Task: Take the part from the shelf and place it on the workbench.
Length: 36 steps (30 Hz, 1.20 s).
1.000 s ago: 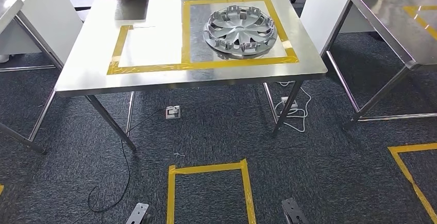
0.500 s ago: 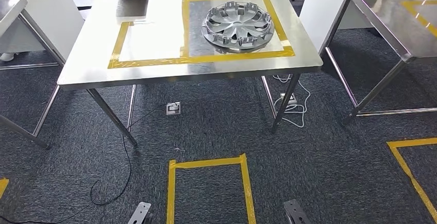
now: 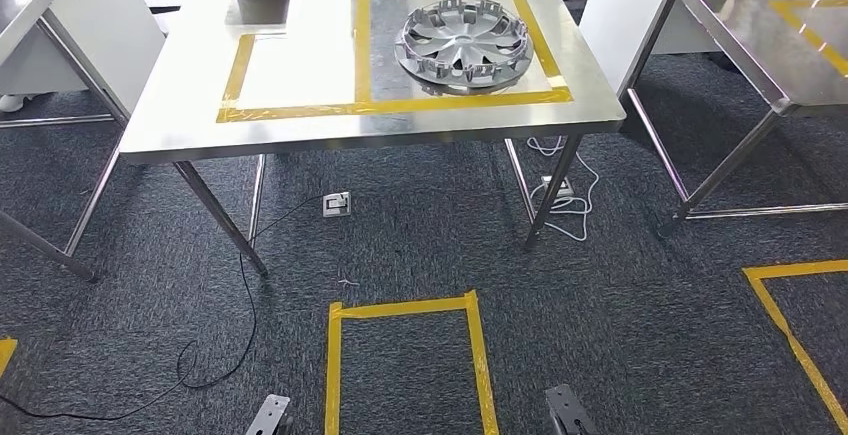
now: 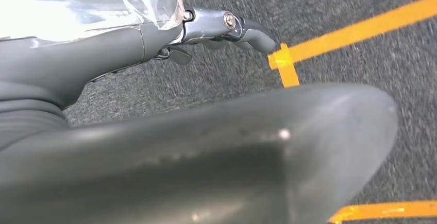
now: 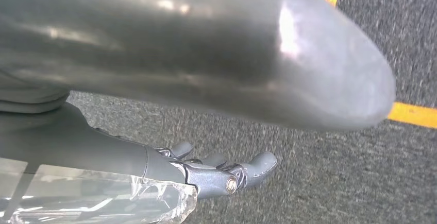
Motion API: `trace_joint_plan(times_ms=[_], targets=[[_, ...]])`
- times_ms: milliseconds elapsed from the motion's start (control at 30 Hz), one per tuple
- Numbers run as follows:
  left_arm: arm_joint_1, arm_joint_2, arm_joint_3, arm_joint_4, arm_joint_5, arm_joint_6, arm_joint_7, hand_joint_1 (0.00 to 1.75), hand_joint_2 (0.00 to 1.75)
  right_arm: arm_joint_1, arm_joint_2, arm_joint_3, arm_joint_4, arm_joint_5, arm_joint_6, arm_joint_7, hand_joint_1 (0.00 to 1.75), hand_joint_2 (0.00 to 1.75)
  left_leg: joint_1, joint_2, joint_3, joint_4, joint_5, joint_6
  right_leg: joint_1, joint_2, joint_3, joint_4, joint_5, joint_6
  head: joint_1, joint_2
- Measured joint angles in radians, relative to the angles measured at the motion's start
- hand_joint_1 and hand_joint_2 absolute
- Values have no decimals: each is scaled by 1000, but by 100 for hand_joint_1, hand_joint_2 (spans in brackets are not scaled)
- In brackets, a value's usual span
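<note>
A silver wheel cover [image 3: 463,42] lies flat on the steel workbench [image 3: 300,135], inside the right-hand yellow taped rectangle. The left taped rectangle [image 3: 290,70] beside it holds nothing. My left hand [image 4: 221,28] hangs over the dark carpet with its fingers stretched out and nothing in them. My right hand [image 5: 216,175] also hangs above the carpet, its fingers loosely extended and holding nothing. Both hands are well away from the workbench.
A second steel table [image 3: 760,45] stands at the right, with a white partition [image 3: 620,5] between the tables. On the carpet are a yellow taped square [image 3: 405,307], a floor socket [image 3: 337,203] with a black cable [image 3: 240,325], and a white power strip [image 3: 560,190].
The whole picture has shifted: the camera moved, so the workbench now sits slightly higher and smaller in the head view. The wheel cover stays where it was on the table.
</note>
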Motion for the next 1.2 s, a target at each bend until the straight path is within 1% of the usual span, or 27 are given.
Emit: trace_joint_plan(times_ms=[33,67,133,167,200,233,267,300,333,367,433,467,500,533,567,633,667,700,733,800,833,867,900,967,1033,1100,1200], targets=[[-1,0,0,0,0,0,0,0,0,0,0,0,0,0,0,0,0,0,1,2,-3,-7,9,7,0,0,-16,31,-20,-2,1,0],[-1,-1,0,-1,0,1,0,0,0,0,-1,0,0,-1,0,0,0,0,2,3,-7,-11,16,12,-1,0,-42,86,-51,-6,3,0],[-1,-2,0,-1,0,2,0,0,0,0,-2,1,0,-1,-1,0,0,0,-2,4,-24,-11,27,18,-1,0,-101,227,-117,-11,4,0],[0,-3,0,-1,0,2,0,0,0,1,-3,1,1,-1,-1,0,0,0,-4,4,-31,-10,31,19,-1,0,-117,274,-135,-8,4,0],[0,-3,0,-1,0,1,0,0,0,2,-3,1,1,-1,-1,1,0,0,-6,4,-37,-9,36,19,-1,-1,-113,281,-138,-2,4,0],[0,-4,0,-1,0,1,0,0,0,2,-3,1,2,-1,-1,1,0,0,-7,4,-42,-7,39,18,-1,-1,-86,244,-125,6,5,0],[1,-4,0,-1,0,1,0,0,0,2,-4,1,2,-1,-1,1,0,0,-7,3,-47,-4,41,16,-1,-1,-42,174,-104,13,5,0],[0,-4,0,-1,0,2,0,0,0,1,-4,1,2,-1,-1,1,0,0,-8,3,-52,1,42,14,-1,-1,4,97,-85,15,5,0],[0,-5,0,-1,0,3,0,0,0,0,-4,1,2,-1,-1,1,0,0,-10,3,-56,7,42,11,1,-1,37,35,-70,12,4,0],[0,-5,0,-2,0,4,0,0,0,-1,-5,1,2,-2,-2,1,0,0,-11,3,-60,12,43,6,3,-1,56,-2,-61,5,4,0],[1,-4,0,-3,0,8,0,0,0,-1,-5,1,2,-4,-3,1,0,0,-12,3,-64,15,47,-5,8,0,57,-13,-54,-14,3,0],[1,-3,0,-4,0,9,0,0,0,0,-5,1,2,-6,-3,1,0,0,-10,3,-67,16,48,-11,7,0,57,-14,-50,-22,4,0],[2,-2,0,-4,0,10,0,0,0,0,-4,2,2,-7,-3,1,0,0,-9,2,-70,23,42,-16,4,0,57,-15,-46,-29,3,0],[2,-2,0,-4,0,11,0,0,0,0,-4,2,2,-8,-4,1,0,0,-6,1,-80,46,23,-23,2,-1,57,-16,-42,-35,2,0],[2,-1,0,-4,0,12,0,0,0,0,-3,3,2,-9,-4,1,0,0,-3,0,-98,91,-8,-29,-1,-1,57,-17,-38,-40,1,0],[3,-1,0,-4,0,12,1,0,0,2,-3,5,2,-14,-7,1,0,0,4,-1,-150,224,-82,-41,0,-1,52,-15,-34,-45,-2,0],[4,-1,-1,-4,0,12,2,0,0,3,-3,7,2,-16,-8,1,0,0,7,-1,-172,281,-105,-44,1,-1,49,-14,-33,-45,-2,0],[5,-1,-1,-4,0,12,2,0,0,4,-3,8,2,-18,-9,1,0,0,9,-1,-180,308,-109,-46,2,-1,48,-14,-33,-45,-2,0],[5,-1,-1,-4,0,12,3,0,0,5,-3,9,3,-20,-11,1,0,0,10,-1,-168,294,-94,-45,3,-1,48,-13,-32,-45,-2,0],[5,0,-2,-4,0,12,3,0,0,5,-2,11,3,-21,-12,1,0,0,9,-3,-98,168,-29,-36,4,1,50,-13,-32,-45,-2,0],[4,1,-2,-4,0,12,3,0,0,4,-2,13,3,-22,-12,0,0,0,7,-3,-62,100,-6,-29,7,2,50,-13,-31,-43,-1,0],[3,3,-2,-5,0,12,3,0,0,3,-1,15,3,-22,-13,0,0,0,4,-3,-39,52,7,-22,8,2,47,-13,-30,-39,-1,0],[3,4,-2,-5,0,12,3,0,0,3,-1,16,3,-22,-14,0,0,0,1,-3,-29,28,9,-17,9,2,44,-13,-28,-34,-1,0],[4,5,-2,-6,-1,12,3,0,0,3,-1,17,3,-22,-15,0,0,0,-3,-3,-29,16,9,-10,9,2,40,-18,-22,-22,-1,0],[3,5,-3,-7,-1,11,3,0,0,2,-1,18,3,-22,-15,-1,0,0,-1,-3,-25,-3,21,-15,10,1,44,-32,-15,-23,2,0],[2,5,-4,-7,0,11,3,0,0,0,-3,19,3,-22,-17,-1,0,0,-1,-4,-24,-15,29,-21,10,0,45,-42,-10,-30,4,0],[2,4,-5,-7,6,10,3,0,0,-2,-6,20,3,-23,-20,-1,0,0,-7,-4,-29,-13,31,-14,5,0,42,-44,-6,-25,5,0]])
